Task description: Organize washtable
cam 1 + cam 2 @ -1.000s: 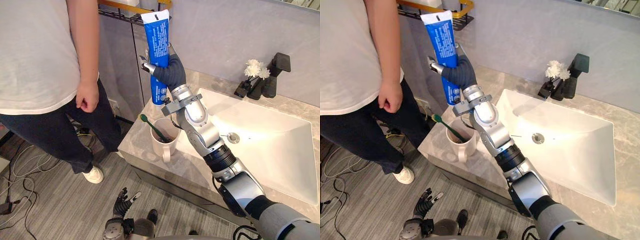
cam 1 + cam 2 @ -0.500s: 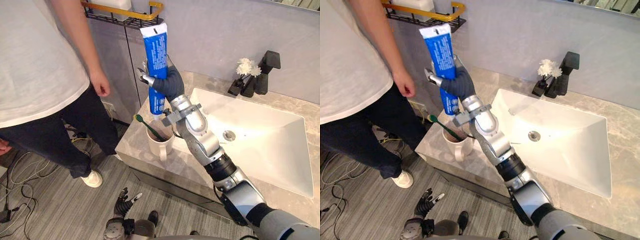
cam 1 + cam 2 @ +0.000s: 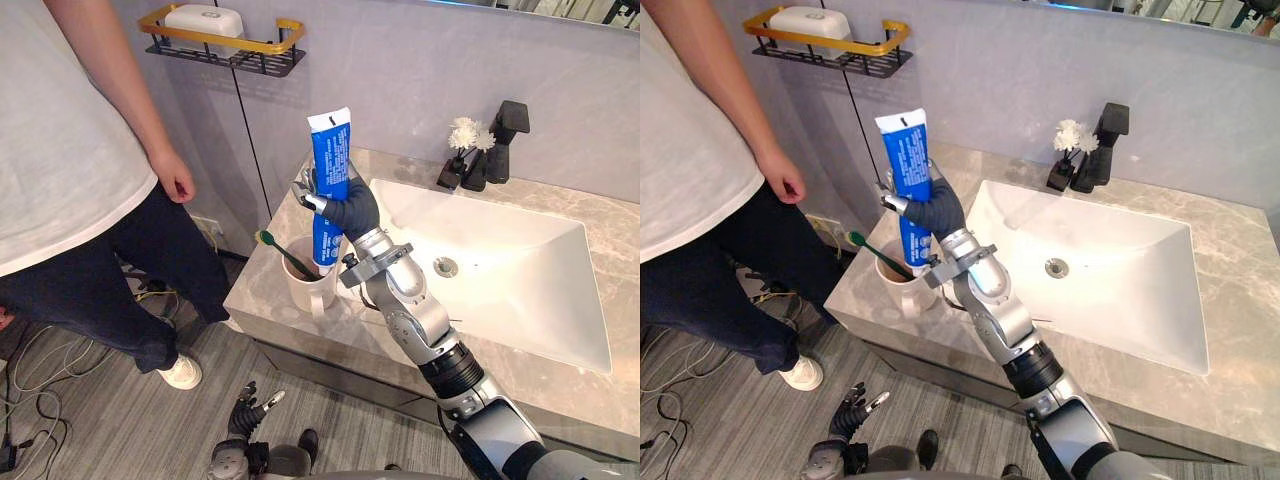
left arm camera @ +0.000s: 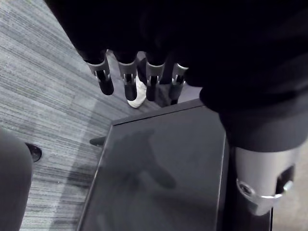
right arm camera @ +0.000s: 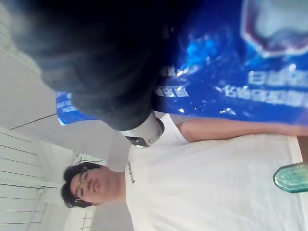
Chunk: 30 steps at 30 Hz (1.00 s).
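Low by the floor, the left hand (image 3: pixel 244 408) hangs with its fingers (image 4: pixel 106 81) straight and loosely apart, holding nothing. At the bench's (image 3: pixel 262 293) front left corner stands a white mug (image 3: pixel 303 288) with a green toothbrush (image 3: pixel 279 252) leaning in it. The right hand (image 3: pixel 349 207) has its fingers curled round a blue toothpaste tube (image 3: pixel 330 152), held upright with its lower end at the mug's mouth. To the right lies the white sink (image 3: pixel 505 272), with a black faucet (image 3: pixel 504 132) and small white flowers (image 3: pixel 463 134) at the far edge. A person (image 3: pixel 60 160) stands off the left edge.
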{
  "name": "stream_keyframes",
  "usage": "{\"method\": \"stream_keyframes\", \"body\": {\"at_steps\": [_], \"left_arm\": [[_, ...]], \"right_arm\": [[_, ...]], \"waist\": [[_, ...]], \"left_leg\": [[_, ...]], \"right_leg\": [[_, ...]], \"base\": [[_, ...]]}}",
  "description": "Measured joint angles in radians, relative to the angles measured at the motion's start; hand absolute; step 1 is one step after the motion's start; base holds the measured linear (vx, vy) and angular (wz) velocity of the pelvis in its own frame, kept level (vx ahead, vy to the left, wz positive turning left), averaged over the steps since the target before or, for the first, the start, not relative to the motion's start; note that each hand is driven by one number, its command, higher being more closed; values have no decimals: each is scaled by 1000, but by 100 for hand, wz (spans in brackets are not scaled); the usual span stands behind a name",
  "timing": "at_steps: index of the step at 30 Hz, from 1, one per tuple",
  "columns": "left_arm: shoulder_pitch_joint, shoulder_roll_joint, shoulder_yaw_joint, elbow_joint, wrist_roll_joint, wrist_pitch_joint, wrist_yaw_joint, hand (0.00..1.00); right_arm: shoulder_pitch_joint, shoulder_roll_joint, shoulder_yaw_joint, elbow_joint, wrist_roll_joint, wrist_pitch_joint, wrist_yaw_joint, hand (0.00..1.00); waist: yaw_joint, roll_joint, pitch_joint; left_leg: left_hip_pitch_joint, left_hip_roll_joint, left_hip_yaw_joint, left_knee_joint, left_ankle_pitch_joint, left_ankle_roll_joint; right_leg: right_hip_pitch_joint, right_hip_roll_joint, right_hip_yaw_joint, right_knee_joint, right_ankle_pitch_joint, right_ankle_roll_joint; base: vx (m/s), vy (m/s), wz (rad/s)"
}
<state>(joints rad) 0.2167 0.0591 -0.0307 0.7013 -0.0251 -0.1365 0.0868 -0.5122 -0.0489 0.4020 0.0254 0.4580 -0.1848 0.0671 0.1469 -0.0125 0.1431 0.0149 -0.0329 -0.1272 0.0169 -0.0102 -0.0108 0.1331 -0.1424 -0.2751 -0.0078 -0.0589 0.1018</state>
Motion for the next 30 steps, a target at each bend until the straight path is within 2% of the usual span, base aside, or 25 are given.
{"method": "stream_keyframes", "body": {"at_steps": [25,30], "left_arm": [[-2,1,-1,3,0,-4,-2,0],[-2,4,-1,3,0,-4,-19,0]], "right_arm": [[14,3,-1,44,-66,0,-23,100],[20,3,0,79,-86,1,-23,100]], "waist": [[4,-5,-3],[4,-12,-8]], "left_leg": [[-4,-2,-25,-17,17,-2],[-6,-2,-28,-17,17,-2]], "right_leg": [[1,0,-23,0,0,0],[0,0,-24,0,0,0]], "base": [[-9,-1,2],[0,0,0]]}}
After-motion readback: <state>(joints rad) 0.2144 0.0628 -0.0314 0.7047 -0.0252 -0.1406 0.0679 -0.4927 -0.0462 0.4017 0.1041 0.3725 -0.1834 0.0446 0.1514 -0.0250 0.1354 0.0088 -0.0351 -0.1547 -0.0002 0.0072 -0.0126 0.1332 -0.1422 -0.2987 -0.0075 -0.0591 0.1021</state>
